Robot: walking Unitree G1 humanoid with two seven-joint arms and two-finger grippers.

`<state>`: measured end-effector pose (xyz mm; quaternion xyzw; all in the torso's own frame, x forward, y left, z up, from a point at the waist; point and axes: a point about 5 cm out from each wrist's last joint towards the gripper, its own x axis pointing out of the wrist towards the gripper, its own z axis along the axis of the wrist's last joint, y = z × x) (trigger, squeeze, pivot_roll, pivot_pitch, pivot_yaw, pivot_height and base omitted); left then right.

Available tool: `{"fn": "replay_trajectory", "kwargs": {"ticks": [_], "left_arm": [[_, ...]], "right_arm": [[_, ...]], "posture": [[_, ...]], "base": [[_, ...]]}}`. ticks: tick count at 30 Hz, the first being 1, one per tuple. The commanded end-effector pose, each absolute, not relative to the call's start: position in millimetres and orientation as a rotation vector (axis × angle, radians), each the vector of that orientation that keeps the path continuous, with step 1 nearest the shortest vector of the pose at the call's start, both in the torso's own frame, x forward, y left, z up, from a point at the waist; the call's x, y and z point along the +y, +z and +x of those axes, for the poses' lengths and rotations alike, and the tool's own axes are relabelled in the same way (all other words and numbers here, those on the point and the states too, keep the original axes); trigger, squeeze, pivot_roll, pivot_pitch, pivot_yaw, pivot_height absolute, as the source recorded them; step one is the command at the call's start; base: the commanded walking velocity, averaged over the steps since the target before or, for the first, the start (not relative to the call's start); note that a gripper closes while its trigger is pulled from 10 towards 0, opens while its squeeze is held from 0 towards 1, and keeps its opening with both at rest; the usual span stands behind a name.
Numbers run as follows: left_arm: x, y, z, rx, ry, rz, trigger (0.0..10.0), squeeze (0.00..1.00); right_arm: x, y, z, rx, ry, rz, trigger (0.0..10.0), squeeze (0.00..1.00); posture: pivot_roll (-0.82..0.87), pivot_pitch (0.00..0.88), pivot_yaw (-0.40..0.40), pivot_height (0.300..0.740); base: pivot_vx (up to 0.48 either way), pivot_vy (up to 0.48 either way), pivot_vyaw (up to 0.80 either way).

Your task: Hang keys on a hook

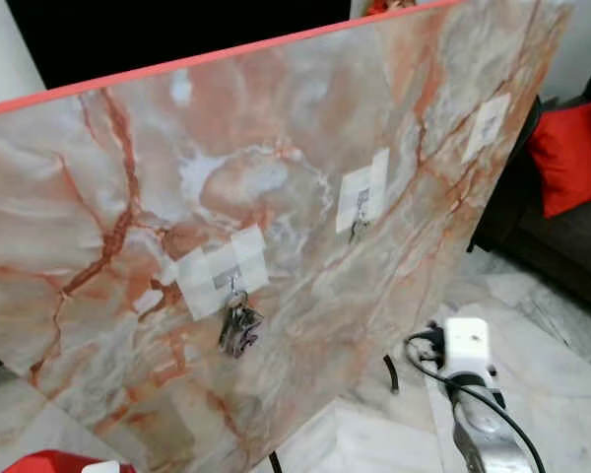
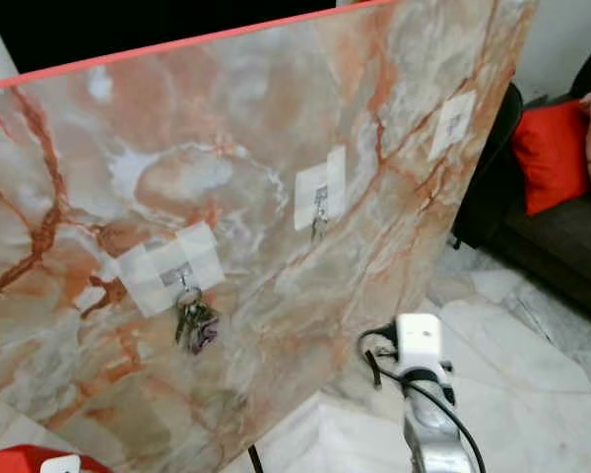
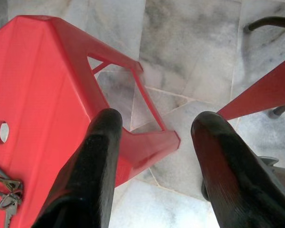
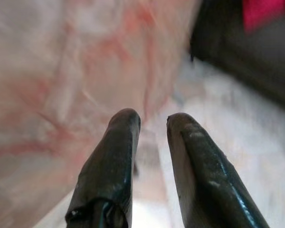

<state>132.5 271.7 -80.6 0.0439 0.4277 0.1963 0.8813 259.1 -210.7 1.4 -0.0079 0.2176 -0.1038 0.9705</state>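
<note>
The keys (image 1: 238,328) hang from the taped hook (image 1: 232,283) on the marble-patterned board (image 1: 98,197), so we judge them hung, our right gripper (image 4: 150,124) empty with fingers slightly parted, our left gripper (image 3: 152,128) spread over the red stool (image 3: 42,90) bearing another key bunch (image 3: 4,192).

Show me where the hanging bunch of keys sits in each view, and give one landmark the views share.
Left eye view: hanging keys lower centre-left, under a taped hook.
Right eye view: same bunch, lower left of centre.
Left wrist view: faces the red stool, where other keys lie.
Right wrist view: blurred; keys cannot be made out.
Shared landmark: the marble board.
</note>
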Motion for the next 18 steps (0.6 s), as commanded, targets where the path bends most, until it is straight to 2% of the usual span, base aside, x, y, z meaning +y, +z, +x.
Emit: {"fn": "replay_trajectory", "kwargs": {"ticks": [1, 5, 6, 7, 8, 9, 11, 12, 16, 18], "left_arm": [[270.5, -82.8, 128.4, 0.913, 0.406, 0.100, 10.0, 0.00], [270.6, -82.8, 128.6, 0.916, 0.405, 0.101, 10.0, 0.00], [270.4, -83.0, 128.4, 0.919, 0.402, 0.101, 10.0, 0.00], [270.2, -83.5, 127.5, 0.924, 0.400, 0.098, 10.0, 0.00], [270.2, -83.5, 127.5, 0.924, 0.400, 0.098, 10.0, 0.00], [270.3, -83.7, 127.0, 0.926, 0.401, 0.097, 10.0, 0.00], [270.4, -83.8, 126.7, 0.927, 0.400, 0.097, 10.0, 0.00], [270.8, -84.0, 125.9, 0.930, 0.401, 0.097, 10.0, 0.00], [272.8, -84.4, 123.6, 0.944, 0.398, 0.103, 10.0, 0.00], [273.4, -84.5, 123.0, 0.952, 0.393, 0.107, 10.0, 0.00]], "right_arm": [[-207.5, -16.9, 250.0, 0.533, -0.220, 0.084, 10.0, 0.00], [-202.3, -45.5, 228.6, 0.684, -0.210, 0.181, 10.0, 0.00], [-198.7, -55.6, 218.3, 0.744, -0.192, 0.190, 10.0, 0.00], [-188.6, -79.8, 185.4, 0.912, -0.133, 0.168, 10.0, 0.00], [-188.6, -79.8, 185.4, 0.912, -0.133, 0.168, 10.0, 0.00], [-184.4, -89.7, 168.5, 0.994, -0.105, 0.145, 10.0, 0.00], [-184.1, -93.4, 161.2, 1.035, -0.096, 0.116, 10.0, 0.00], [-185.2, -100.2, 145.7, 1.098, -0.117, 0.112, 10.0, 0.00], [-185.7, -102.6, 140.4, 1.124, -0.111, 0.117, 10.0, 0.00], [-189.0, -101.8, 142.0, 1.124, -0.103, 0.093, 10.0, 0.00]], "posture": [[0.02, 0.000, -0.011, 0.740], [0.02, 0.000, -0.005, 0.740], [0.02, 0.000, -0.004, 0.740], [0.03, 0.000, -0.002, 0.740], [0.03, 0.000, -0.002, 0.740], [0.03, 0.000, -0.002, 0.740], [0.04, 0.000, -0.002, 0.740], [0.04, 0.000, -0.002, 0.740], [0.02, 0.000, 0.007, 0.740], [0.02, 0.000, 0.007, 0.740]], "base": [[0.000, 0.000, 0.00], [0.000, 0.000, 0.00], [0.000, 0.000, 0.00], [0.000, 0.000, 0.00], [0.000, 0.000, 0.00], [0.000, 0.000, 0.00], [0.000, 0.000, 0.00], [0.000, 0.000, 0.00], [0.000, 0.000, 0.00], [0.000, 0.000, 0.80]]}}
